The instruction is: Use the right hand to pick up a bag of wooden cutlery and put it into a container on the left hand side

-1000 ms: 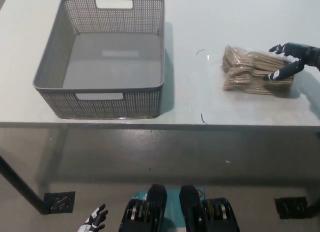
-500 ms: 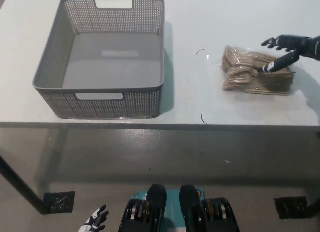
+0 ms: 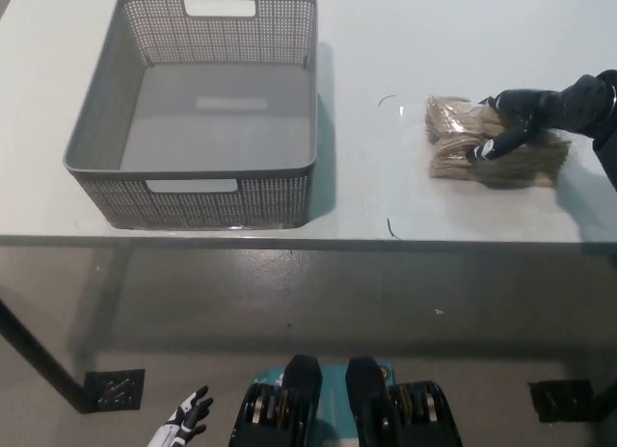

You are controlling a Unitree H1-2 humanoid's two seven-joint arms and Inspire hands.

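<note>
The clear bag of wooden cutlery (image 3: 451, 156) lies on the white table (image 3: 386, 42) at the right. My black right hand (image 3: 513, 118) reaches in from the right edge and lies over the bag's middle. Its fingers lie open over the far side, the thumb lies over the near side, and the bag is not yet pinched between them. It still rests on the table. The grey perforated basket (image 3: 193, 170) stands empty on the left, well apart from the bag. Low at the bottom left my white left hand (image 3: 188, 418) hangs below table level with its fingers spread.
The table's front edge (image 3: 308, 240) runs across the middle of the picture, with dark floor below it. Bare tabletop separates the basket from the bag. Two small dark specks (image 3: 388, 100) lie on that stretch.
My right hand has moved left over the bag and lowered onto it, and its fingers are still open over the bag's middle. Basket and left hand have stayed put.
</note>
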